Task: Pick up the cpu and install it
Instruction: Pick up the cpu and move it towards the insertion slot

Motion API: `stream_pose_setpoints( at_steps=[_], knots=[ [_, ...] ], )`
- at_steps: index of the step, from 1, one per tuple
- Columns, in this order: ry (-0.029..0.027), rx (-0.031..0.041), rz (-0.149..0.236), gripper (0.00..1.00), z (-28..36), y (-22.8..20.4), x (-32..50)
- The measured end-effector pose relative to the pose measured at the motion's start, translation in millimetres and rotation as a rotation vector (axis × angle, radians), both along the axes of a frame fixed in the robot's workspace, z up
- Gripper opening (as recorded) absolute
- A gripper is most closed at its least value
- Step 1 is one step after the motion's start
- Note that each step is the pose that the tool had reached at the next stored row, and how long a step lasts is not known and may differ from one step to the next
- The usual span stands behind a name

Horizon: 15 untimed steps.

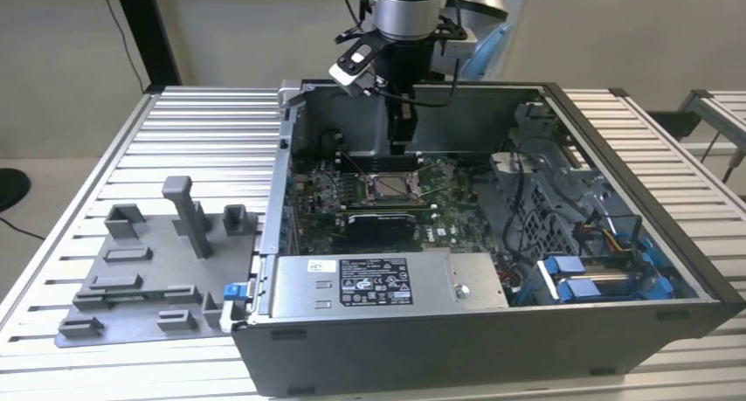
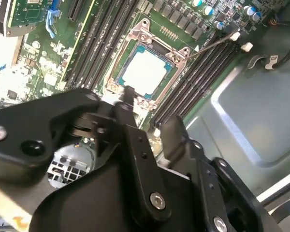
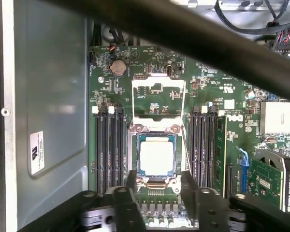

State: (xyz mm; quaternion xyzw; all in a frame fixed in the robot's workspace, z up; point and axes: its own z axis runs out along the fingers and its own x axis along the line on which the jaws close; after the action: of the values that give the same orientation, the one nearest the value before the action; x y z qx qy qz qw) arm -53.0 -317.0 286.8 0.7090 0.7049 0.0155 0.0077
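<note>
1. The cpu (image 3: 156, 158) lies flat in the socket frame (image 3: 133, 159) on the motherboard (image 3: 208, 96), inside the open computer case (image 1: 490, 331). It looks level and square to the frame. The hinged cover plate (image 3: 135, 96) is swung up and the thin lever (image 3: 185, 145) is free, so the chip is judged placed but not clamped.
2. The gripper (image 3: 157, 193) hangs just above the socket with its fingers (image 3: 123, 198) spread apart and nothing between them. It is not touching the chip, as far as the wrist views show.
3. Handling judgement: the chip is light, thin and rigid, with a smooth metal top that is likely slippery. The underside and the socket pins are probably fragile, so no tilting or dragging.
4. Hold judgement: take it by two opposite side edges. They sit low inside the frame, so there is little edge to catch.
5. Room: memory slots (image 3: 111, 145) run close on both sides of the socket, the raised cover plate stands on a third side, and the lever is just beside the frame.
6. In the exterior view the case wall (image 1: 349, 121) stands behind the gripper (image 1: 400, 143) and cables (image 1: 548, 156) lie toward that view's right. Straight up is the open way.
</note>
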Motion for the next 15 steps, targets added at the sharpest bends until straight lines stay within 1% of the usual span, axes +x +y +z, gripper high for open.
stream_pose_setpoints(
  at_steps=[12, 13, 15],
  knots=[
    [0.0, 0.0017, 0.0, 0.0, 0.0, 0.0, 0.0],
    [0.0007, 0.0018, 0.0, 0.0, 0.0, 0.0, 0.6],
    [0.0049, 0.0017, 0.0, 0.0, 0.0, -0.1, 6.4]
  ],
)
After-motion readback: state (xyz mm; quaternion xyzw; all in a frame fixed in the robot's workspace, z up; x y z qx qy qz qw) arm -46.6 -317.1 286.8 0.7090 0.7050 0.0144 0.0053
